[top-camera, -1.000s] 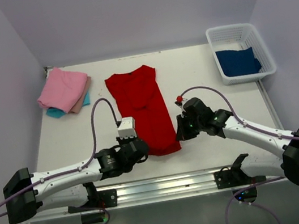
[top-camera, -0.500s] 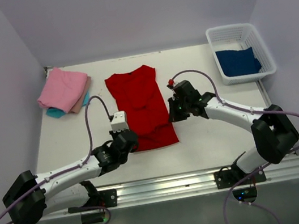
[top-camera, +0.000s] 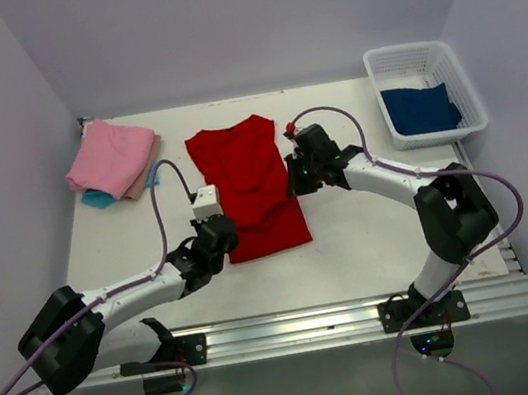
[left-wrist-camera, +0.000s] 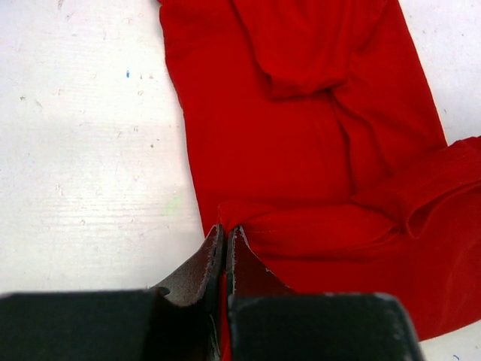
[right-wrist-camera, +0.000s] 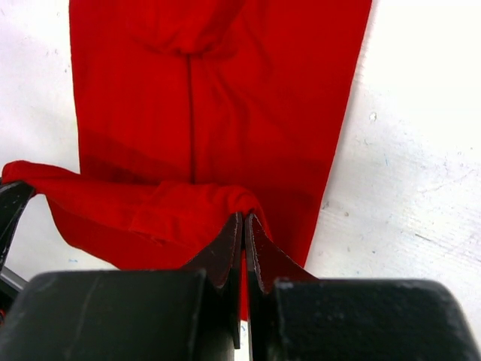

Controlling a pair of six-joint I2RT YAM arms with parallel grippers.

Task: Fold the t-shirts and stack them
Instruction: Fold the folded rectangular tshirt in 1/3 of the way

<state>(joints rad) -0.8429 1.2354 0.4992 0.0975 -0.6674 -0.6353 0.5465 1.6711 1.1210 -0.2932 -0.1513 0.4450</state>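
Note:
A bright red t-shirt [top-camera: 244, 165] lies lengthwise in the middle of the table, its near hem lifted and doubled over its lower part. My left gripper [top-camera: 218, 238] is shut on the hem's left corner [left-wrist-camera: 233, 218]. My right gripper [top-camera: 294, 184] is shut on the hem's right corner [right-wrist-camera: 237, 201]. Between the two grips the cloth hangs in a sagging fold. At the far left lies a stack of folded t-shirts: pink [top-camera: 110, 156] on top, beige [top-camera: 151, 169] and turquoise [top-camera: 97, 197] edges showing below. A dark blue t-shirt [top-camera: 420, 109] lies in the basket.
A white mesh basket [top-camera: 423, 57] stands at the table's far right corner. Purple walls close the table on three sides. A metal rail [top-camera: 296, 329] with both arm bases runs along the near edge. Cables arch over each arm.
Both grippers have carried the red t-shirt's near hem away from the front edge toward the far side, folding it over itself. The visible red cloth is now shorter.

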